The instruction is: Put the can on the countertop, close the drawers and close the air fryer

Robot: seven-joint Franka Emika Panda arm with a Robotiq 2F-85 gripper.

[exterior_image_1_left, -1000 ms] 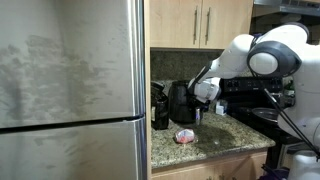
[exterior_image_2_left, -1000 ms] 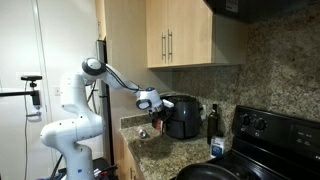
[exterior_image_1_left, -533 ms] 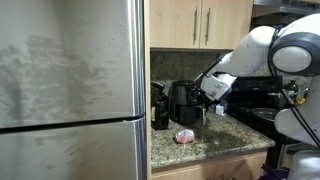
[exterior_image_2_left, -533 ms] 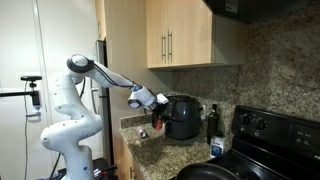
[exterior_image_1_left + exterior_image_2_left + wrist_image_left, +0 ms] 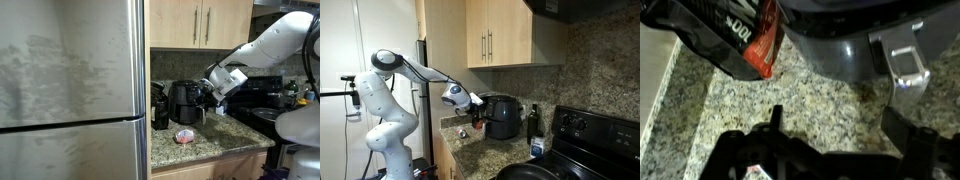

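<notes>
Dim kitchen, soft low-resolution frames; wrist view blurred.

The black air fryer [image 5: 183,102] is upright at the table's [image 5: 218,141] back, a pinkish can [image 5: 185,136] lying before it.

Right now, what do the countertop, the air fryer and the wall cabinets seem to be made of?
The countertop looks like polished stone, probably granite: speckled beige, grey and black grains. The air fryer seems to be black plastic, smooth with a soft sheen. The wall cabinets look like light wood or wood laminate, with an even pale tone; the grain is too small to tell.
</notes>
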